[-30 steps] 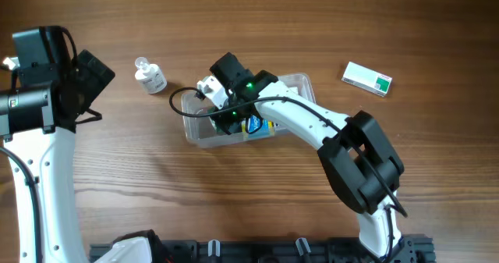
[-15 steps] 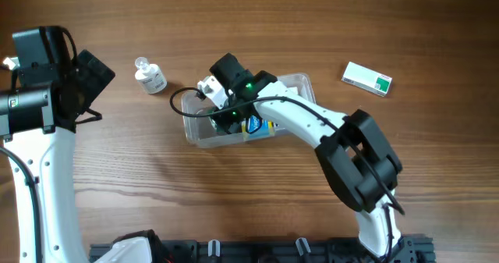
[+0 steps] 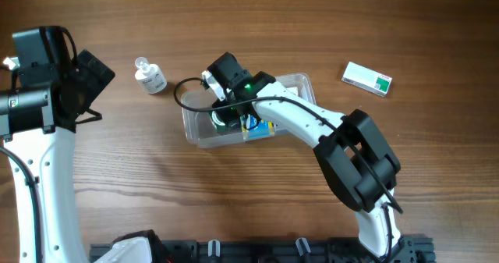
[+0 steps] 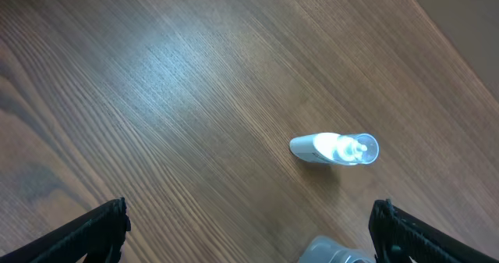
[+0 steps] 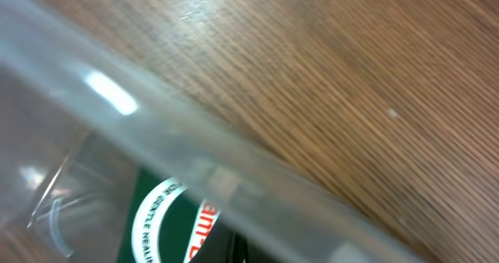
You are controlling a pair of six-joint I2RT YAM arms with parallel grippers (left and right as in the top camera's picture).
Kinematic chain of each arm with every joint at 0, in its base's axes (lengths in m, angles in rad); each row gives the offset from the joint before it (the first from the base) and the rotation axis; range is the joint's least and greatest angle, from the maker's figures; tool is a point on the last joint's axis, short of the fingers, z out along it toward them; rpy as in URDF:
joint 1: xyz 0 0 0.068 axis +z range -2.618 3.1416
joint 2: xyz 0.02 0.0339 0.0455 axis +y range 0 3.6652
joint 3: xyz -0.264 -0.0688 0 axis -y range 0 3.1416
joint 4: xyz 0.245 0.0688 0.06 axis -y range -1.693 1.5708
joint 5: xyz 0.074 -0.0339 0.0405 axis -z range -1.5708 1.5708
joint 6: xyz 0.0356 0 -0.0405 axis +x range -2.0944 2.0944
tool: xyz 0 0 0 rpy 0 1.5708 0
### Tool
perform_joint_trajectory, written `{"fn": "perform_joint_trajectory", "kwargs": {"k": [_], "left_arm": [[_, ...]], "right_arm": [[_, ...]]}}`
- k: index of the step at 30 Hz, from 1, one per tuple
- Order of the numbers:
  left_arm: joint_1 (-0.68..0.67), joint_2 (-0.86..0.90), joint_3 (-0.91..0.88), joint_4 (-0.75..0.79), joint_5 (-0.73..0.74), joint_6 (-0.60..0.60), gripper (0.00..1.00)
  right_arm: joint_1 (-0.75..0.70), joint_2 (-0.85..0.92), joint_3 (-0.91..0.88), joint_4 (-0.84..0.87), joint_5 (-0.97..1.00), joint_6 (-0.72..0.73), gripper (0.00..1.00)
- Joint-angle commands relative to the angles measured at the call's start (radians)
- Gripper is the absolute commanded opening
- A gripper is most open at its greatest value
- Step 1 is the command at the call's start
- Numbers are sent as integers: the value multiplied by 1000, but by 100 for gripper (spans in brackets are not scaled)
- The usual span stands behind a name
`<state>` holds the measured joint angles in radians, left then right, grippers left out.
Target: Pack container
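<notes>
The container (image 3: 295, 82), a clear shallow tub, lies at the table's middle with a blue and yellow pack (image 3: 258, 126) inside. My right gripper (image 3: 224, 120) reaches down into its left half. In the right wrist view the container's rim (image 5: 156, 130) runs slantwise across the frame. Under it lies a green label with white and red lettering (image 5: 168, 224). The right gripper (image 5: 290, 251) shows as dark fingers pressed together at the bottom edge, shut; nothing shows between them. My left gripper (image 4: 249, 216) hangs open over bare wood, far left of the container.
A small white bottle (image 3: 150, 76) lies on the wood left of the container, also seen ahead of the left fingers as the bottle (image 4: 335, 148). A white box with green print (image 3: 366, 78) sits at the back right. The right arm's black cable (image 3: 181, 97) loops beside the tub.
The right wrist has turned over the container's left half; its white part swung up and left, and the cable loop rose with it. The left arm has not moved.
</notes>
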<state>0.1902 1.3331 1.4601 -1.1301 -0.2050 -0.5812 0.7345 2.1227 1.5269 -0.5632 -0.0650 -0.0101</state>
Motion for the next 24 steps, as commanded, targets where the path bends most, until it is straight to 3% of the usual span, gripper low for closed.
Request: {"fn": "perform_joint_trajectory", "kwargs": {"k": [1,8,15,24], "left_arm": [[5,-3,11,-1,-6,1,100],[5,-3,11,-1,-6,2,100],[5,-3,11,-1,-6,1,100],[5,-3,11,-1,-6,1,100]], "right_arm": [[-3,4,1,-7,67,65,4],[-3,-100,1,-5,-79,55,4],[1,-116,-1,3,-288,-49,4],[7,-113,-1,47,-304,-96,4]]}}
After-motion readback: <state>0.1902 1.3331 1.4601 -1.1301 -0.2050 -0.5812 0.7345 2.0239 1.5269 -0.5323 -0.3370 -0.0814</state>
